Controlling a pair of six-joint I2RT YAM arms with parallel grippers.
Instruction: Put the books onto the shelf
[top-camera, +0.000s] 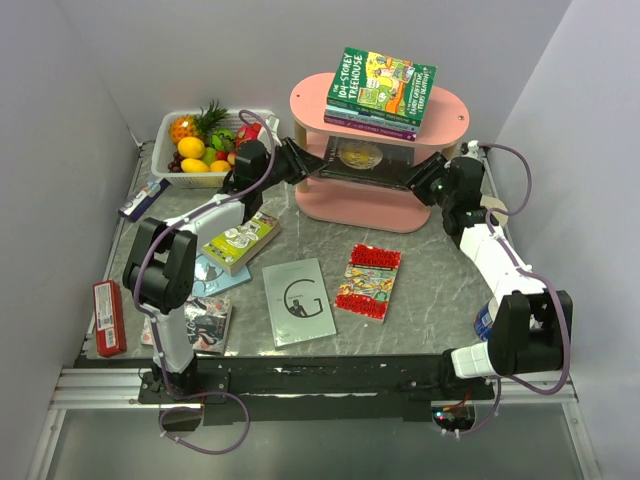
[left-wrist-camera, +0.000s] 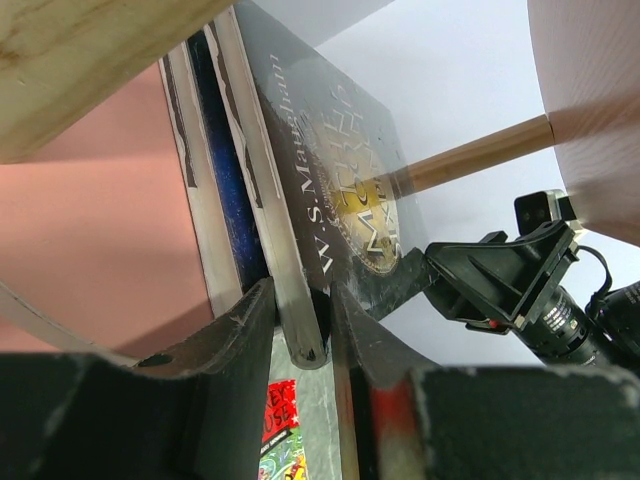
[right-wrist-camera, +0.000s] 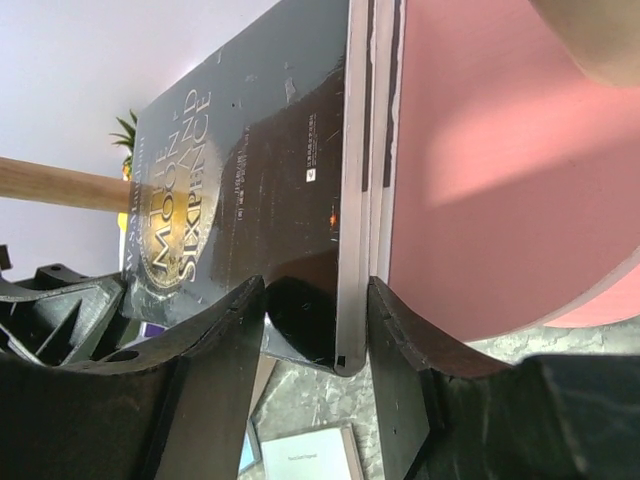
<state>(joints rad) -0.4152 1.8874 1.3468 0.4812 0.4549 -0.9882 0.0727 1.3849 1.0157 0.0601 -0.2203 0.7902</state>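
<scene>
Black and glossy, the book is seen from above lying flat on the middle tier of the pink shelf, its long axis running left to right. The left gripper is set at its left end and the right gripper at its right end. In the left wrist view, the jaws are clamped tight on the book's edge, with other books stacked beneath it. In the right wrist view, the jaws are set astride the opposite corner; whether it is pressed cannot be told. Each arm's way out is judged to lie outward along that long axis.
</scene>
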